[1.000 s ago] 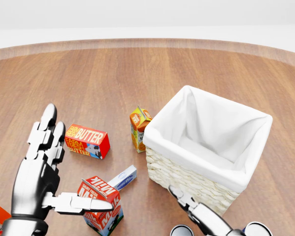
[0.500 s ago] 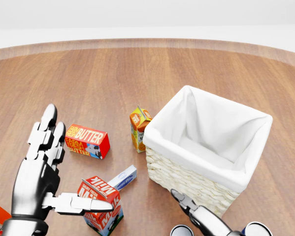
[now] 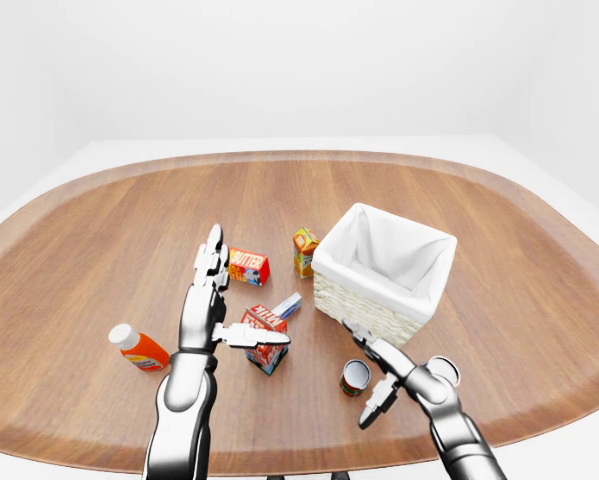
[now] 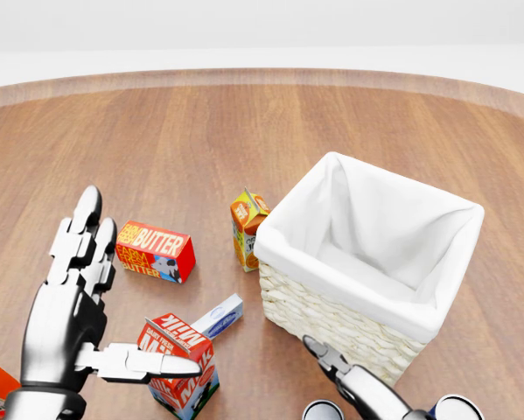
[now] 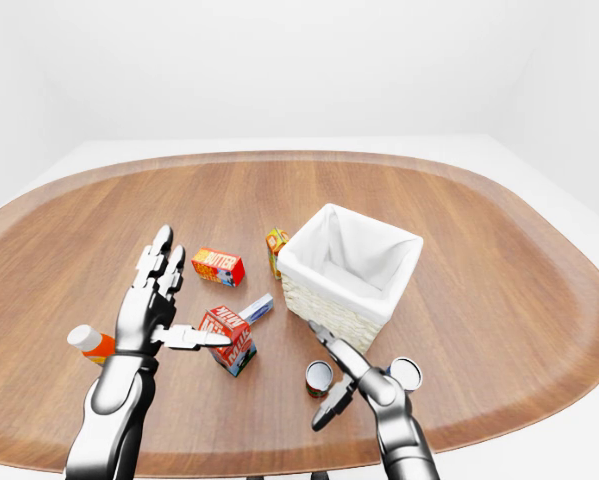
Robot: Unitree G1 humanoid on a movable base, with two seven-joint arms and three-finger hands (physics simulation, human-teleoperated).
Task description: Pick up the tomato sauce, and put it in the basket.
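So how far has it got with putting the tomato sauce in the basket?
Nothing is done yet: the basket looks empty. The right hand, fingers open, is next to the tomato sauce can standing on the table. Grasping, lifting and dropping it in remain.

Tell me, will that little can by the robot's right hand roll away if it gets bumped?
Probably not at first: the can stands upright on the table. It looks stiff and smooth, so it may slip in the open right hand. If tipped, its round sides would likely roll.

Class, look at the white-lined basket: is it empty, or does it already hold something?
Empty. The basket shows only bare white lining in the head view; every grocery item lies outside it on the table.
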